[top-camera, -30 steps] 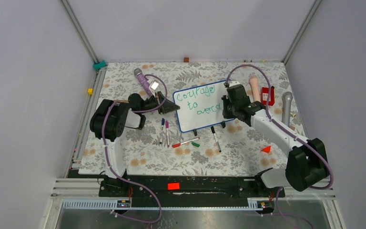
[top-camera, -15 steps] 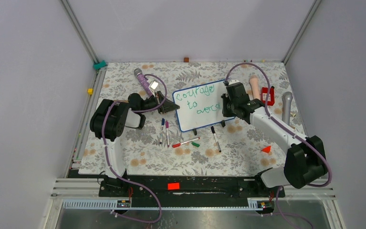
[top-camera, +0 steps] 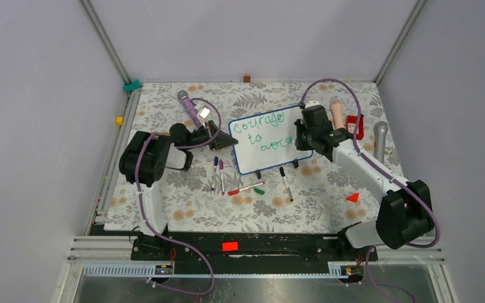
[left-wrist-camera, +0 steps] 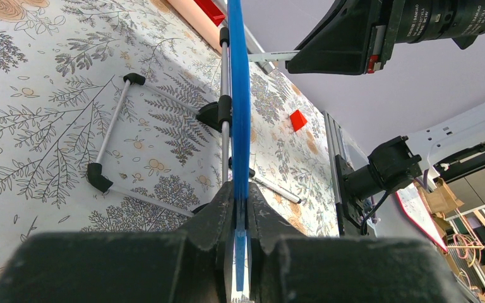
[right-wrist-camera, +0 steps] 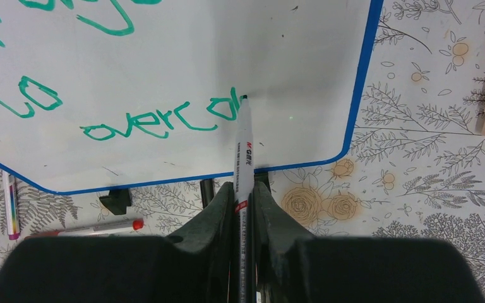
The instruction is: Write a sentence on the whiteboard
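1. Right pincer (right-wrist-camera: 243, 189) has crept slightly right along the whiteboard (top-camera: 252, 158). It's clamped on a marker (right-wrist-camera: 244, 142) with the tip touching just past "overco".
2. Left pincer (left-wrist-camera: 240, 201) pinches the board's left edge, steadying it mid-worktop (top-camera: 183, 208).
3. I'd keep pressure light and even, since a glossy board on small clip feet probably skids.
4. Sentence (right-wrist-camera: 151, 123) is loopy green ink inside a thin blue frame with rounded corners.

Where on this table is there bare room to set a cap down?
Bare cloth lies along the near edge, between the loose markers and the black base rail, and along the far edge behind the whiteboard. Crowded: the whiteboard's front, and the far right corner.
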Robot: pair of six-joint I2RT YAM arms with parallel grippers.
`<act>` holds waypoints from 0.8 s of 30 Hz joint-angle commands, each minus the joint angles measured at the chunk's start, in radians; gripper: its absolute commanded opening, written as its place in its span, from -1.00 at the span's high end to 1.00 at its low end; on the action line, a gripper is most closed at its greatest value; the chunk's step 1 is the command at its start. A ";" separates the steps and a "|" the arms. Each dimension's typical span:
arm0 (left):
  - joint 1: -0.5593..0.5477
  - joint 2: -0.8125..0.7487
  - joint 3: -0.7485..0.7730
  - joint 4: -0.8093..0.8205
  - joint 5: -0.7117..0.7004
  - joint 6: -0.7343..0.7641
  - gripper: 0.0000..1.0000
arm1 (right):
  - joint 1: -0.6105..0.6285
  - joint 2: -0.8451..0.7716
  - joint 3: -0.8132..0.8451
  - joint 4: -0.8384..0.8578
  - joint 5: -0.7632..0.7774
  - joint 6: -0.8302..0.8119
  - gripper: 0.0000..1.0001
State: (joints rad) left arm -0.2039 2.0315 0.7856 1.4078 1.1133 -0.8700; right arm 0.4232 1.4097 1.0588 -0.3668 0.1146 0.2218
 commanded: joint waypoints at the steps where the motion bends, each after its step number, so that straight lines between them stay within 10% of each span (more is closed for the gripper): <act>1: -0.004 0.003 0.025 0.059 0.019 -0.004 1.00 | -0.015 0.010 0.037 -0.004 0.032 0.002 1.00; 24: -0.015 -0.001 0.017 0.060 0.002 -0.001 1.00 | -0.017 0.015 0.001 -0.016 0.022 0.001 1.00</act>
State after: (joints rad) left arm -0.2062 2.0315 0.7856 1.4078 1.1114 -0.8696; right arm 0.4122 1.4101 1.0428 -0.3763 0.1192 0.2230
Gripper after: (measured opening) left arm 0.076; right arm 0.178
